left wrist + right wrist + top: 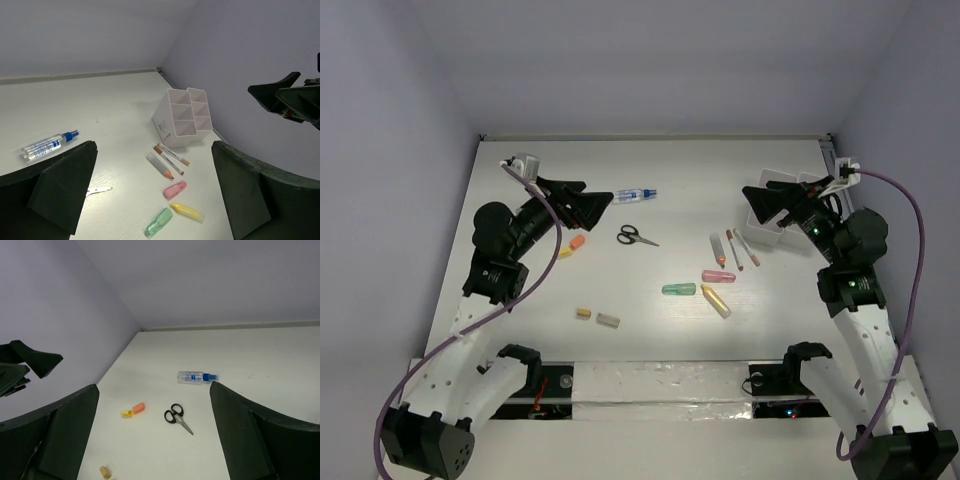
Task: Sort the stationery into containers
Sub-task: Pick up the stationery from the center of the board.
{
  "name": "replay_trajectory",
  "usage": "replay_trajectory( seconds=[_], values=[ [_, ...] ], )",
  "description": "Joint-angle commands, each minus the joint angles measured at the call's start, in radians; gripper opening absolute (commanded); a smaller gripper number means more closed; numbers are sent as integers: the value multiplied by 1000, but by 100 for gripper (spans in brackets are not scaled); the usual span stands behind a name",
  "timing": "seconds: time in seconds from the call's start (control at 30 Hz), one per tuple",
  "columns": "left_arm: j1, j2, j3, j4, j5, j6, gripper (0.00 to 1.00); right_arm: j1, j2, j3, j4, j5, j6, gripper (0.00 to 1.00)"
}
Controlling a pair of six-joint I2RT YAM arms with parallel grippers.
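The white organizer tray [182,117] stands at the back right, partly behind my right gripper [767,203] in the top view. Three thin pencils [734,250] lie in front of it, then pink [719,276], green [678,289] and yellow [716,300] markers. Black-handled scissors [637,236] and the blue-capped tube [635,194] lie mid-table. An orange marker [572,246] lies left of them. Yellow [584,313] and grey [608,320] erasers lie nearer the front. My left gripper [582,200] hovers left of the tube. Both grippers are open and empty, facing each other above the table.
The table's back edge meets the wall behind the tube. Side walls stand close on the left and right. The arm bases and a taped strip run along the near edge [650,380]. A purple cable [910,210] loops beside the right arm.
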Motion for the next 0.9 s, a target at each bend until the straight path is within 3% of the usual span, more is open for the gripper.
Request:
replay_trajectory(
  seconds=[0.0,0.03,0.13,0.17,0.2,0.23,0.3,0.37,0.43,0.5,0.53,0.63,0.73,0.77,0.87],
  values=[
    [3,16,55,28,13,-2,99,-7,-25,-3,48,-12,4,98],
    [3,19,57,30,10,1,99,-7,-26,-6,46,-5,3,96],
    [3,40,94,8,-27,46,99,-7,-16,-17,39,5,6,51],
    [3,51,130,-10,-37,58,99,-7,-10,-20,36,2,6,16],
    [3,81,155,-19,-45,90,99,-7,-2,-23,34,-3,4,7],
    [3,98,176,-30,-57,109,85,-7,15,-26,34,-8,-1,1],
    [3,161,238,-65,-89,142,48,-7,32,-39,37,-28,4,0],
    [-18,213,279,-104,-181,211,22,-7,49,-49,48,-61,21,0],
    [-38,302,344,-177,-328,309,14,-7,53,-68,60,-78,38,0],
    [-48,402,385,-197,-399,368,15,-7,53,-85,80,-118,47,0],
    [-48,436,396,-199,-433,427,20,-7,50,-101,88,-139,55,0],
    [-57,574,453,-197,-407,537,28,27,29,-131,128,-140,53,8],
    [-57,701,517,-208,-360,627,45,59,20,-126,131,-141,49,33],
    [-57,779,570,-242,-341,655,48,68,18,-122,128,-158,49,50],
    [-71,902,710,-379,-292,699,49,68,13,-123,120,-164,45,57]
  ],
)
